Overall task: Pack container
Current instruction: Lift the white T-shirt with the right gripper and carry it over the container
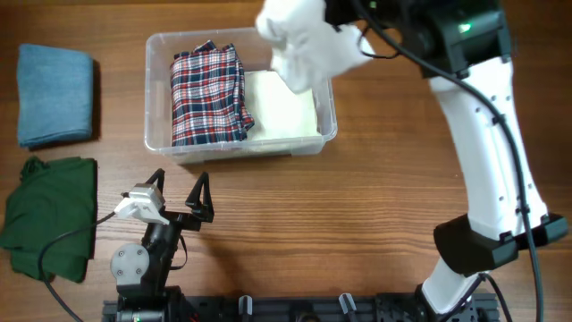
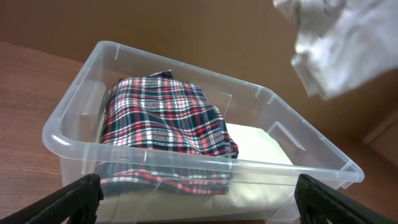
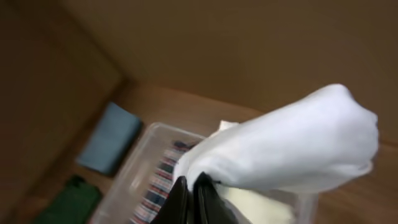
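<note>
Two cloths sit in container [image 1: 241, 149], upper ctr of overhead view: plaid cloth [image 1: 207, 94] at frame left, cream cloth [image 1: 286, 112] beneath. Right hand [image 3: 191, 186], pinched on white cloth [image 1: 308, 45], hangs over its upper-right corner. Best: lower onto bare cream patch, clear of rim, then let go. Left hand [image 1: 179, 183] wide & empty, lower left.

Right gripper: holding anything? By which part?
Yes: the right gripper is shut on a bunched white cloth, pinching a gathered fold at its edge, over a corner of the clear plastic rectangular container. The left gripper is open, holding nothing.
</note>
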Available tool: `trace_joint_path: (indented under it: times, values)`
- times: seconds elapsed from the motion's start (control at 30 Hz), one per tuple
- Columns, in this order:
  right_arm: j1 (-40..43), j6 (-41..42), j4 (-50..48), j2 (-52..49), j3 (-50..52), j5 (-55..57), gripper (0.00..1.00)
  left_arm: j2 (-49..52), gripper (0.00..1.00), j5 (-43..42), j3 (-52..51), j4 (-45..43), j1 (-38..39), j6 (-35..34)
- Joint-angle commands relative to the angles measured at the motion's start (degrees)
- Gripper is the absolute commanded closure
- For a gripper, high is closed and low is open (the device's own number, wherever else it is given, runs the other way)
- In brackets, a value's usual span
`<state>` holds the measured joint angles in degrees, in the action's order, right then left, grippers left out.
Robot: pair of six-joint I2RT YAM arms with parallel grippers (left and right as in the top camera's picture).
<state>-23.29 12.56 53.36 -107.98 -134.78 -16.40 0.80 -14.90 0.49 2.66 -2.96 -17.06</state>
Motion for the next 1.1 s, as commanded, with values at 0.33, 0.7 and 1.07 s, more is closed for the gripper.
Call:
trace_joint_path:
  times: [0.33,0.7,1.07]
  values:
    - [-11.8,12.1,-15.8,-8.0,-1.6,0.1,0.96,-0.3,0.0,0.2,-0.2,0.3,0.3,0.1]
    - [-16.7,18.1,-26.1,-15.7,-1.6,-0.5,0.96,-0.2,0.0,0.2,-0.2,0.3,0.3,0.1]
    - [-18.0,18.3,-30.2,-17.1,-1.6,-0.5,0.96,-0.2,0.0,0.2,-0.2,0.3,0.3,0.1]
